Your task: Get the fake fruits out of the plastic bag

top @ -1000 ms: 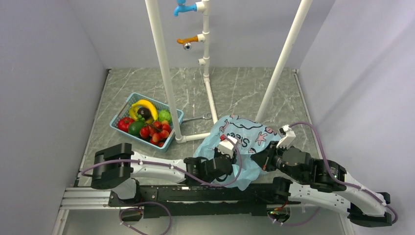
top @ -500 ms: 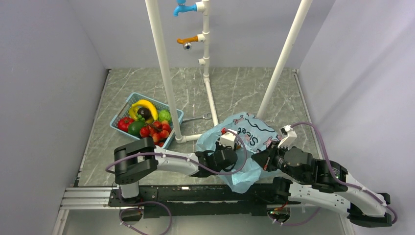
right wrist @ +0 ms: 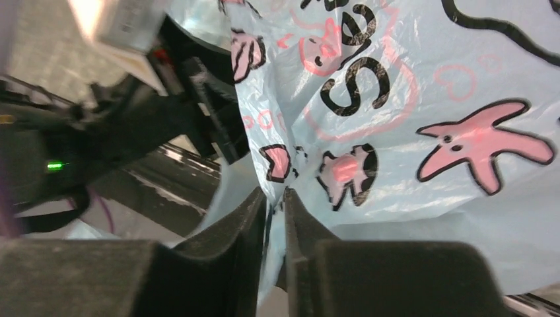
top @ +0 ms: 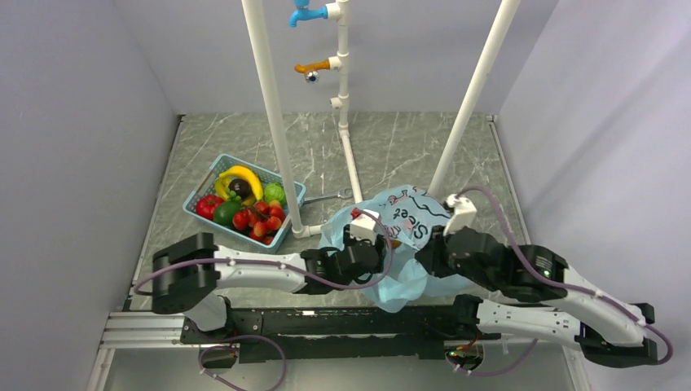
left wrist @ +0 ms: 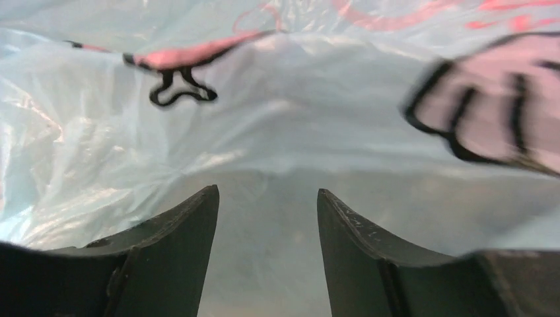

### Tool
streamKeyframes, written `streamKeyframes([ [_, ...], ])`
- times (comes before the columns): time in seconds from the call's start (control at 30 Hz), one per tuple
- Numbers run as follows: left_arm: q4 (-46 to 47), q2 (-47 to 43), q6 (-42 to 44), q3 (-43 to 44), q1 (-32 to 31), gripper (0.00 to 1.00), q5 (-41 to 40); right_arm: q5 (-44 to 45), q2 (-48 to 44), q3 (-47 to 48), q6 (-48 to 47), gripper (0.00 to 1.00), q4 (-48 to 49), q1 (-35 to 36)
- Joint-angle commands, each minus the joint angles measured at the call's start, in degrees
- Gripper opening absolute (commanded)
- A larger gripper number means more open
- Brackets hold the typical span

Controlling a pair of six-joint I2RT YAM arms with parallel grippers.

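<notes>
A: What does the room look like?

B: Plain pale grey walls (top: 73, 122) close in on three sides of a grey marble-patterned tabletop (top: 407, 147). The light is even, with no hard shadows.

A: Any fittings?

B: A frame of white pipes (top: 273, 114) rises from the surface. The middle pipe carries a blue tap (top: 305, 14) above an orange tap (top: 312, 65). A metal rail (top: 138, 330) runs along the near edge.
</notes>
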Motion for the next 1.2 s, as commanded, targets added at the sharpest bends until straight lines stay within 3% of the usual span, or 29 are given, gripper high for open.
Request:
streamKeyframes([
  [0.0, -2.65, -6.14, -0.39, -1.05, 2.08, 0.63, 7.34, 1.09, 7.21, 4.69, -6.12, 0.24, -6.44, 0.2],
  [0.07, -4.07, -6.83, -1.52, -0.84, 3.34, 0.64, 9.52, 1.19, 9.82, 5.58, -7.16, 0.34, -8.95, 0.18],
  [0.23, -2.66, -7.47, 0.56, -0.04, 5.26, 0.67, 13.19, 2.08, 13.66, 10.16, -9.05, 0.8, -12.97, 0.3],
  [0.33, -2.75, -7.34, 1.18, 1.5, 5.88, 0.68, 15.07, 4.62, 15.04, 12.46, -11.27, 0.98, -12.66, 0.26],
  [0.5, -1.82, -7.01, 0.75, 3.3, 6.15, 0.71, 18.39, 3.53, 19.65, 11.89, -22.01, 0.99, -0.96, 0.26],
  [0.73, -1.2, -9.78, -0.56, 1.85, 6.53, 0.72, 18.7, 4.99, 19.01, 4.53, -39.17, 0.98, 18.91, 0.29],
  [0.8, -1.83, -10.27, -0.96, 1.59, 6.86, 0.72, 18.44, 6.09, 19.74, 3.41, -41.27, 0.84, 20.99, 0.32],
  [0.9, -2.38, -11.29, -1.4, 0.84, 7.19, 0.73, 18.07, 8.8, 18.54, -0.11, -41.67, 0.4, 22.73, 0.31],
  [0.93, -2.24, -11.86, -1.44, 0.31, 7.24, 0.73, 17.97, 8.93, 17.39, -1.44, -41.71, 0.38, 23.7, 0.27],
  [1.0, -2.14, -13.07, -1.86, -0.87, 7.38, 0.73, 17.67, 7.27, 14.89, -4.07, -42.37, 0.51, 26.05, 0.27],
  [1.07, -2.04, -14.43, -2.28, -1.92, 7.72, 0.74, 17.83, 6.61, 13.41, -5.14, -41.58, 0.76, 26.72, 0.26],
  [1.17, -2.06, -16.36, -2.6, -3.02, 7.86, 0.74, 17.53, 6.21, 12.05, -5.24, -40.67, 0.83, 26.35, 0.24],
])
